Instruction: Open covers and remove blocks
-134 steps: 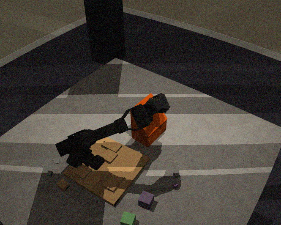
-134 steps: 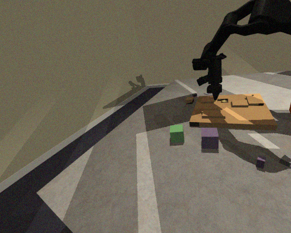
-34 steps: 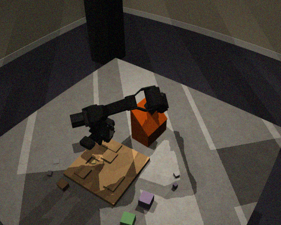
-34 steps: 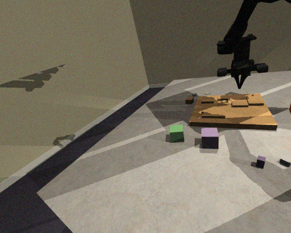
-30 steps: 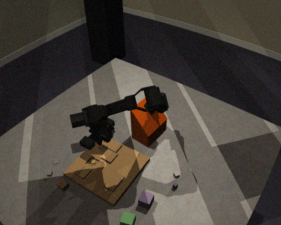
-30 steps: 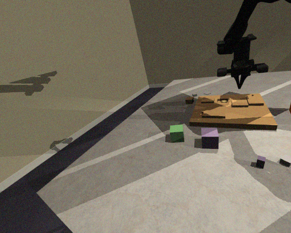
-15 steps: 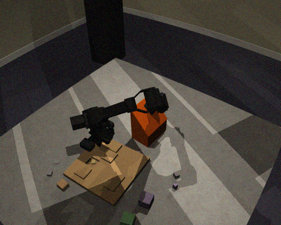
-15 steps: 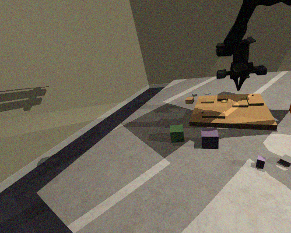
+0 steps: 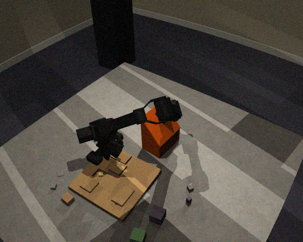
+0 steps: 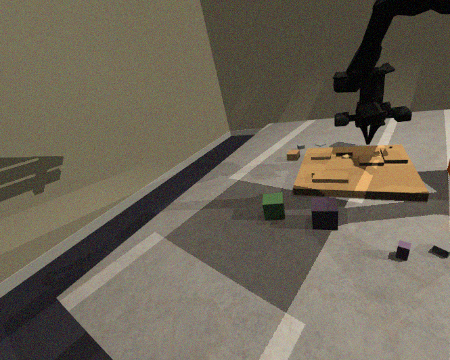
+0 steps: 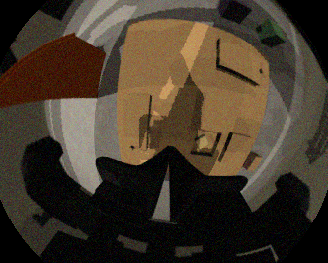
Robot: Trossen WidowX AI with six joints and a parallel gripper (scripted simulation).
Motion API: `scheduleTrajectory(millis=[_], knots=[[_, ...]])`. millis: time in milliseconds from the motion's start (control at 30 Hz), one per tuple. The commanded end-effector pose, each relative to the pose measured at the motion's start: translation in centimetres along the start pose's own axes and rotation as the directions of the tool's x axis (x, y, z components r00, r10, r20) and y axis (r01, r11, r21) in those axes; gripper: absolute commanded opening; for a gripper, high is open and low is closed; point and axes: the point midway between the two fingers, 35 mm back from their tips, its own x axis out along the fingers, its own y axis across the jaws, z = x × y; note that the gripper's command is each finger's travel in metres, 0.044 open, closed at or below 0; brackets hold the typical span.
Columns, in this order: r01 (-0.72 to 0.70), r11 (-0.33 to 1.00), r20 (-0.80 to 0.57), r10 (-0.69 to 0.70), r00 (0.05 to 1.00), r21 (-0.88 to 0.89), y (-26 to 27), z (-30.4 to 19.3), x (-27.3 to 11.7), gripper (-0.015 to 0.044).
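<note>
The wooden puzzle board lies flat. A square well in its far part is uncovered and holds a small pale block. Four thin wooden covers show: one with a small pin near the front edge, one left of the well, one right of it, and one at the far right. What lies under them is hidden. My gripper is shut and empty, pointing down above the board's far part.
A tan block lies left of the board. A green cube and a purple cube stand in front. A small purple block and grey pieces lie farther out. A large orange block stands right.
</note>
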Motion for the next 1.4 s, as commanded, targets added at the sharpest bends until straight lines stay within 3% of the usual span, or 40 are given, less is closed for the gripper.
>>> scheduleTrajectory(millis=[0,1367], knots=[[-0.010,1.000,0.011,0.009,1.000,0.012,0.4,0.1,0.8,0.0000],[-0.010,1.000,0.013,0.010,1.000,0.012,0.5,1.0,3.5,0.0000]])
